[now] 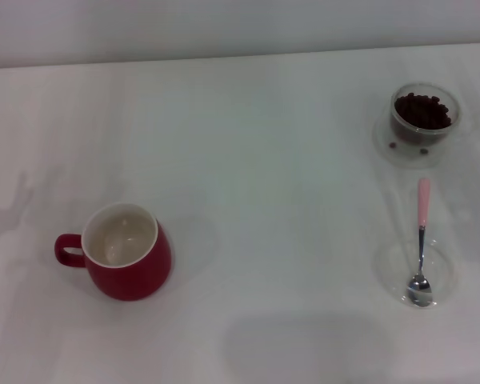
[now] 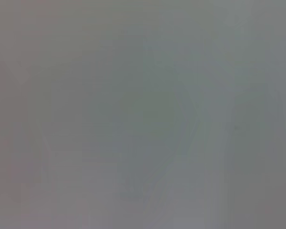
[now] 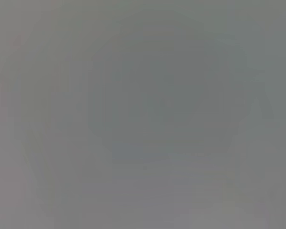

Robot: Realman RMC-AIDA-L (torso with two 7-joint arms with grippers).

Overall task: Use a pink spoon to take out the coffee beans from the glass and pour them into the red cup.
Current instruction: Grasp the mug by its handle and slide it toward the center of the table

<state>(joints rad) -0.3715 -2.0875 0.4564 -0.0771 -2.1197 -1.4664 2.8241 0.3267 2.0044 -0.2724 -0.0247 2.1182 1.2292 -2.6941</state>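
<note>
White table (image 1: 272, 160) fills the frame; red cup (image 1: 132, 254) lower left, upright; glass (image 1: 423, 114) of coffee beans (image 1: 422, 110) upper right; pink spoon (image 1: 421, 244) lower right, bowl resting on a clear dish (image 1: 392, 268). Neither gripper in view, so their state cannot be told

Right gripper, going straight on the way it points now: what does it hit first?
Cannot tell: neither gripper shows in any view, and the right wrist view is a blank grey. The pink spoon lies untouched on the robot's right.
</note>
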